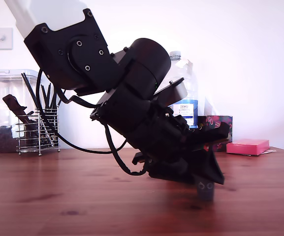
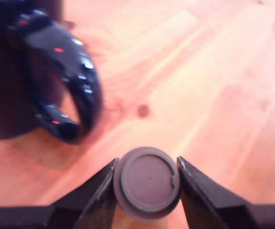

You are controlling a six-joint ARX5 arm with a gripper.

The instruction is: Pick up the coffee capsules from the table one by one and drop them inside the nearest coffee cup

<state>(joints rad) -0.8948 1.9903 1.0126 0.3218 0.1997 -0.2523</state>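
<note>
Gripper (image 2: 147,183) pinches a capsule (image 2: 147,182) by its rim, low-centre in wrist view — mug handle (image 2: 66,81) sits upper left, so cup's that way.

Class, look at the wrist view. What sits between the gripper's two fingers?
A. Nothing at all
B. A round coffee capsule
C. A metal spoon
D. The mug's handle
B: the wrist view shows the gripper with a finger on each side of a round, rimmed coffee capsule, while the black mug's handle lies apart from it on the wooden table.
</note>
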